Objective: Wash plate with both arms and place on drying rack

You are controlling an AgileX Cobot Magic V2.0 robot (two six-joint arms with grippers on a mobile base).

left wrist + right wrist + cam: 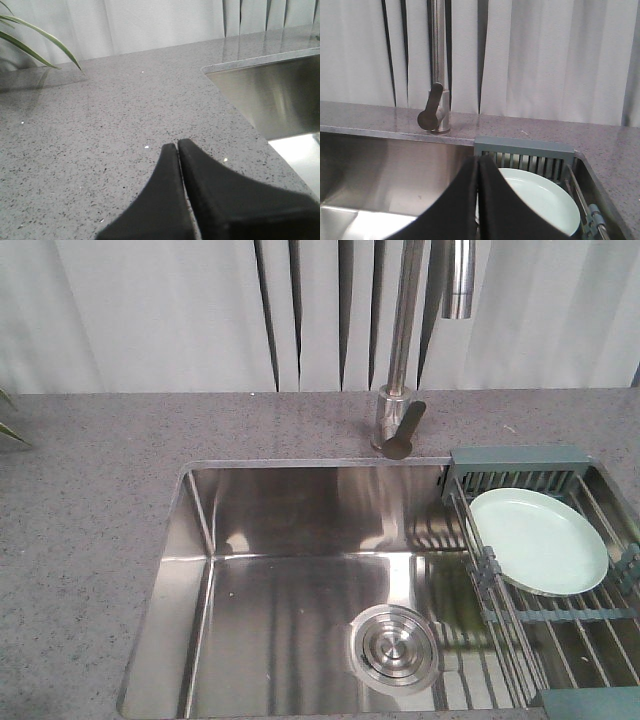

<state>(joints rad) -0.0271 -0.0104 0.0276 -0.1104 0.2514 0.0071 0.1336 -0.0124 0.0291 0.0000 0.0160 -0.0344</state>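
Left gripper (178,144): both black fingers are pressed tip to tip with nothing between them, poised over the speckled grey countertop (100,130) to the left of the sink. Right gripper (478,159): its fingers likewise meet along a single seam, gripping nothing, and point toward the rack from over the basin.

Plate (538,540) — pale mint green, round, shallow raised rim — lies face up on the wires of the drying rack (520,462). It sits toward the rack's rear end, just in front of the dark grey-green end piece with its slotted wall. In the right wrist view the plate's near-left part is hidden behind the closed fingers.

Drying rack: thin parallel metal wires with cross bars, spanning the right side of the stainless sink (280,580). A second grey-green end piece shows at the lower right edge of the front view.

Sink: rectangular steel basin; a round drain cover (393,648) lies in the floor right of centre.

Faucet (402,360) — chrome column with a dark lever handle — stands on the countertop behind the basin, just left of the rack's rear corner.

Green plant leaves (35,40) enter at the far left over the countertop. White curtains (150,310) hang behind.
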